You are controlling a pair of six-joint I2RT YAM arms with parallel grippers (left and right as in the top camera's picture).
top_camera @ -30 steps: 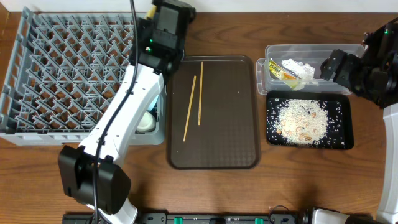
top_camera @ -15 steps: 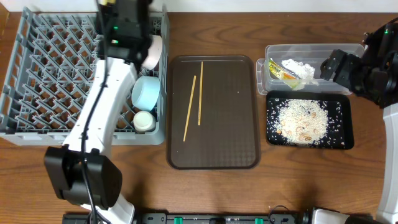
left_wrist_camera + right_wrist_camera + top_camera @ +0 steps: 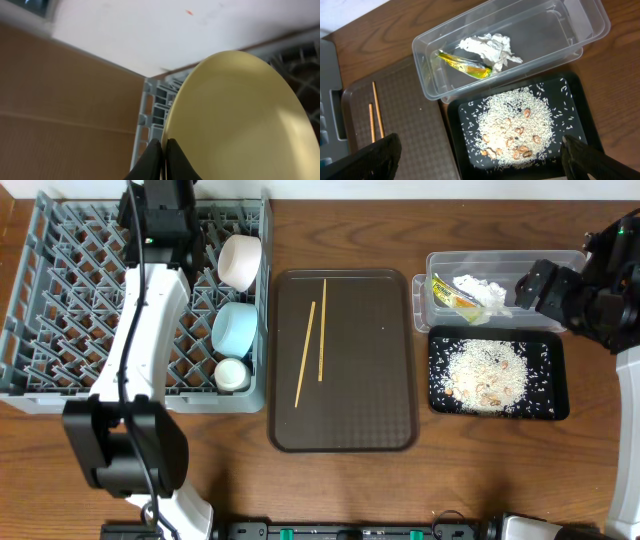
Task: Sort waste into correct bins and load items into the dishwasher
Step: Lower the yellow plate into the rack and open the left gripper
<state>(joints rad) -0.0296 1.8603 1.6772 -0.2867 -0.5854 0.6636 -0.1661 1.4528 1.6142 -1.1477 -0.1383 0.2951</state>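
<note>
At the far left of the wooden surface sits the grey dish rack, and the left arm reaches over its far edge. The left pincer is clenched on the rim of the yellow plate, which stands on edge above the rack's corner lattice (seen from the wrist camera, the plate fills most of the frame). Down the rack's right-hand column sit three pieces: the white-pinkish bowl at the far end, tipped on its side, the light blue bowl in the middle, and the small white cup nearest the front.

Just beside the rack lies the dark brown tray, with the two chopsticks lying lengthwise on it, close together and slightly splayed.

Further right, the clear tub holds the green-and-yellow wrapper and the crumpled tissue, touching each other. Directly in front of it, the black tray carries a heap of rice scraps with loose grains around it.

The right pincer hangs spread wide above the tub and black tray, grasping nothing.
</note>
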